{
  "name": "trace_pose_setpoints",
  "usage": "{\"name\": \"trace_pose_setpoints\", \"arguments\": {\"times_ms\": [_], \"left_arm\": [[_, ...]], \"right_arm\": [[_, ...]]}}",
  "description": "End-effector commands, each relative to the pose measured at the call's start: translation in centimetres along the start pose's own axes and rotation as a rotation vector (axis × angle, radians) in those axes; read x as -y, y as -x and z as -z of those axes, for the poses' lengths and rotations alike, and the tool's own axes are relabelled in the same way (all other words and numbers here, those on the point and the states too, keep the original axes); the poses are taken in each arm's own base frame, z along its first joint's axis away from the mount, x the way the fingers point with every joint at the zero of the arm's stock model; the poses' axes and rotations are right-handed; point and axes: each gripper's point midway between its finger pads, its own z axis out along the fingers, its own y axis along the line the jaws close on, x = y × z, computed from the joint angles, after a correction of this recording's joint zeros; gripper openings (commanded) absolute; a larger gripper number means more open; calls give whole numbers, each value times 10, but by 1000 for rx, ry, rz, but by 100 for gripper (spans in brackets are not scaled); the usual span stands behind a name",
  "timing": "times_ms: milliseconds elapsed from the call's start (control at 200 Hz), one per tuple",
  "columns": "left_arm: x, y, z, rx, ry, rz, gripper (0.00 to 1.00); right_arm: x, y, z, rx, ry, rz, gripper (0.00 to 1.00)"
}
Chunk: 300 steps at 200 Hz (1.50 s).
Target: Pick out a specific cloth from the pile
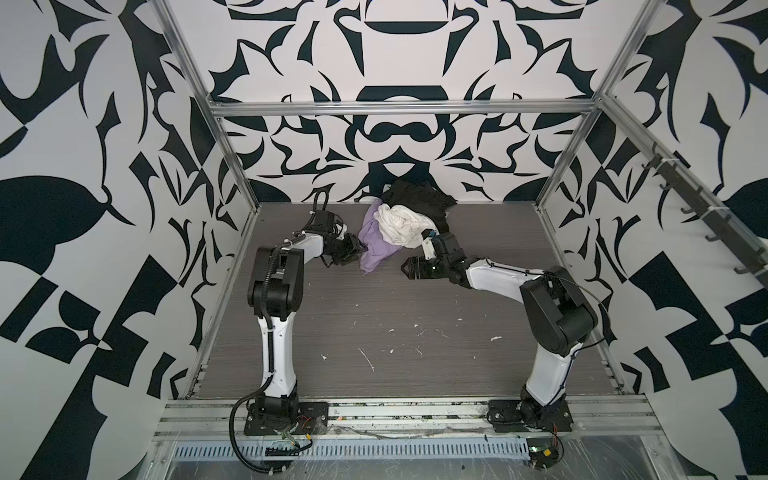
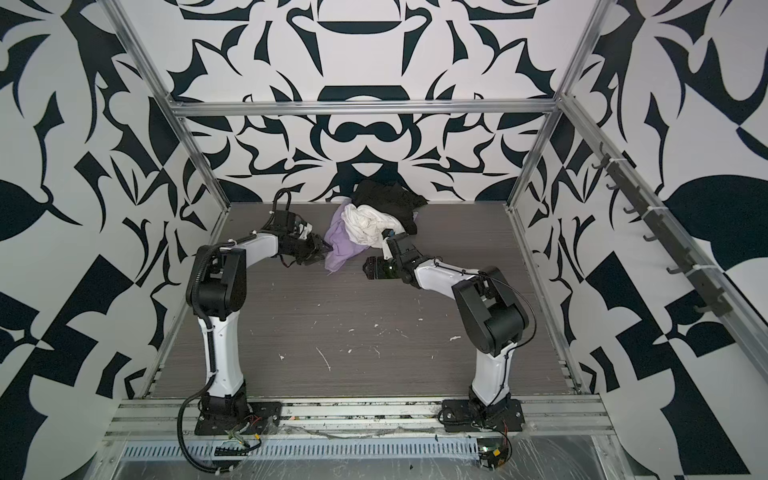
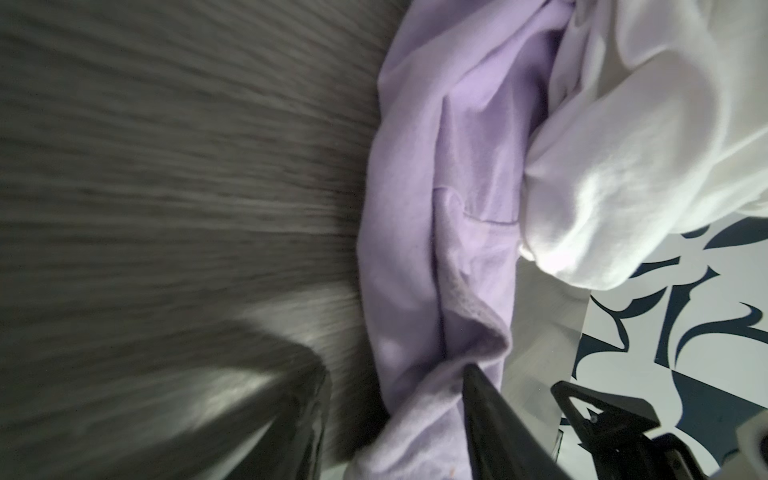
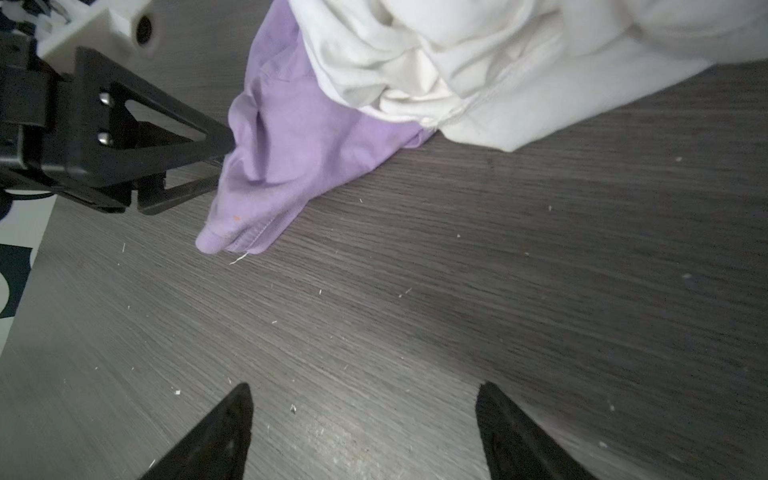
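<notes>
The pile (image 1: 409,212) lies at the back of the table against the wall: a black cloth (image 1: 419,197) at the rear and a cream-white cloth (image 1: 401,226) on top. The lavender cloth (image 1: 376,247) (image 2: 345,245) (image 4: 299,137) spills out at the front left, partly under the white one. My left gripper (image 1: 359,253) (image 3: 397,374) is at the lavender cloth's left edge, its jaws apart. A fold of the cloth (image 3: 469,166) lies between them against one finger. My right gripper (image 1: 405,268) (image 4: 363,390) hovers open and empty over bare table, just right of the cloth's tip.
The grey wood-grain table (image 1: 374,332) is walled by patterned panels on three sides, with metal frame posts at the corners. A rail of hooks (image 1: 685,199) runs along the right wall. Both arm bases stand at the front edge.
</notes>
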Motion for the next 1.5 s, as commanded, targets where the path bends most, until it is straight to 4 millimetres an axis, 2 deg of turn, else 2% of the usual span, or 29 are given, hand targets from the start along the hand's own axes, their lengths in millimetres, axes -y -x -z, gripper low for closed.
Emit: {"name": "trace_pose_setpoints", "arguments": {"times_ms": [0,175,335,420,530,660,785,870,985,1155,1495], "left_arm": [[11,3,-9,-15,-50,14,54],[27,3,-9,-6,-77,-16,58],[28,5,-16,-12,-80,0,63],[26,4,-20,-17,-77,11,62],[22,4,-22,-24,-71,28,55],[20,2,-23,-35,-62,45,41],[29,0,-18,-32,-70,36,30],[33,2,-13,-21,-66,30,19],[40,3,-7,-10,-71,19,10],[51,2,-3,-3,-79,2,5],[71,0,6,5,-96,-28,4]], "right_arm": [[-17,18,15,65,38,23,86],[-17,19,15,67,38,24,86],[-18,19,15,66,41,23,86],[-17,19,17,68,40,25,86],[-17,17,19,70,34,28,86],[-16,17,21,75,32,30,86],[-17,18,22,77,33,31,86],[-18,19,23,82,35,32,86],[-18,20,23,83,36,32,86],[-19,21,25,87,38,29,86],[-22,25,29,99,43,29,86]]}}
